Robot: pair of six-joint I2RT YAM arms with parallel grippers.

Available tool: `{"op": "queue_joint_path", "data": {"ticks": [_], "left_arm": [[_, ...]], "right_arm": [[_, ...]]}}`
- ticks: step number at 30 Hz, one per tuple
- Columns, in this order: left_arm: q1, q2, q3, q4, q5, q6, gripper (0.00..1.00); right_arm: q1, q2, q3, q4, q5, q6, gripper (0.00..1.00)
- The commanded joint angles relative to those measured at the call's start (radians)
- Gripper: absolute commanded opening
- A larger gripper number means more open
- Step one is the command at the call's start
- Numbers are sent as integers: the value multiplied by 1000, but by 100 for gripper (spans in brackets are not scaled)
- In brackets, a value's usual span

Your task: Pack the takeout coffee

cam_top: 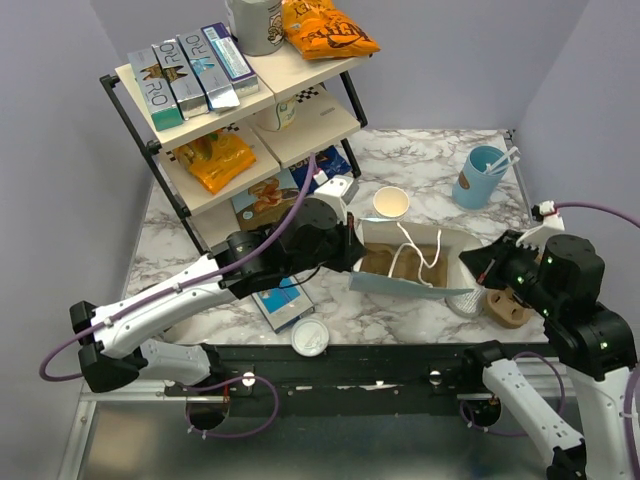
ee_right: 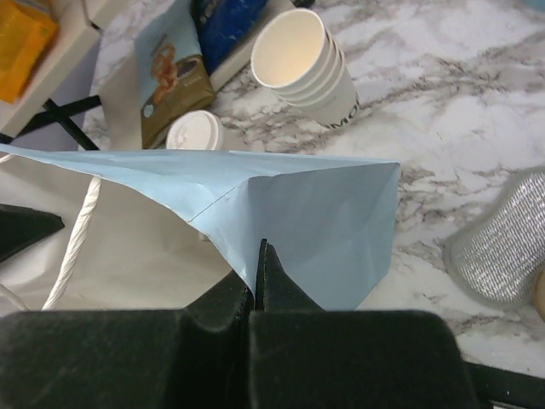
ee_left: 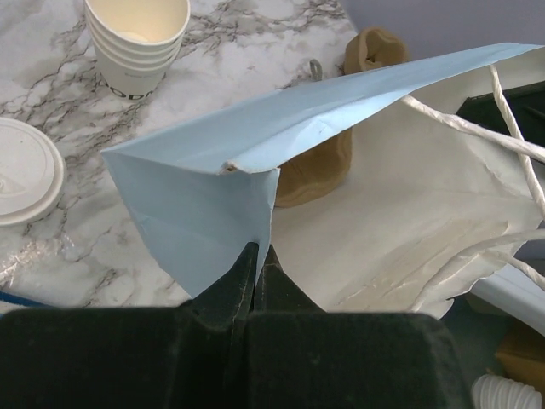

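Note:
A light blue paper bag [cam_top: 410, 285] with white cord handles lies open at the table's middle. My left gripper [cam_top: 352, 262] is shut on its left rim, as the left wrist view [ee_left: 260, 249] shows. My right gripper [cam_top: 478, 268] is shut on its right rim, as the right wrist view [ee_right: 260, 247] shows. The bag [ee_left: 204, 179] [ee_right: 324, 213] is stretched between them. The takeout coffee [ee_right: 194, 132], a small cup with a white sip lid, stands beyond the bag beside the stack of lidless cups [ee_right: 306, 64]. In the top view my left arm hides it.
The cup stack [cam_top: 391, 203] [ee_left: 136, 43] stands behind the bag. A loose flat lid [cam_top: 311, 338] lies near the front edge. A silver scrubber [cam_top: 462, 300] and a brown block [cam_top: 505, 305] lie right. A blue cup [cam_top: 482, 177] stands far right; a shelf rack [cam_top: 240, 110] far left.

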Motion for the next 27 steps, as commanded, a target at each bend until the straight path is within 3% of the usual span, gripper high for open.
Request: {"op": "queue_joint_path", "data": {"ticks": [1,8,13,16,21,27], "left_arm": [[1,46,22,-9,17,-46,0],[10,114,67,-86,5,-66,0],[65,209,-14,-72,66,-86,0],[93,273,10,-78,132,-71,0],[91,272,147,-92,160,-22,0],[90,122,75,-25,158,-40,0]], "right_arm": [[-1,27,-19,-74,20,16,5],[-1,112,-69,-145,71,22,6],[-3,152,-249,-54,134,62,6],[-3,202,-284,7,115,53,5],[-1,218,-104,-2,49,7,5],[-3,193,104,-144,51,-14,1]]}}
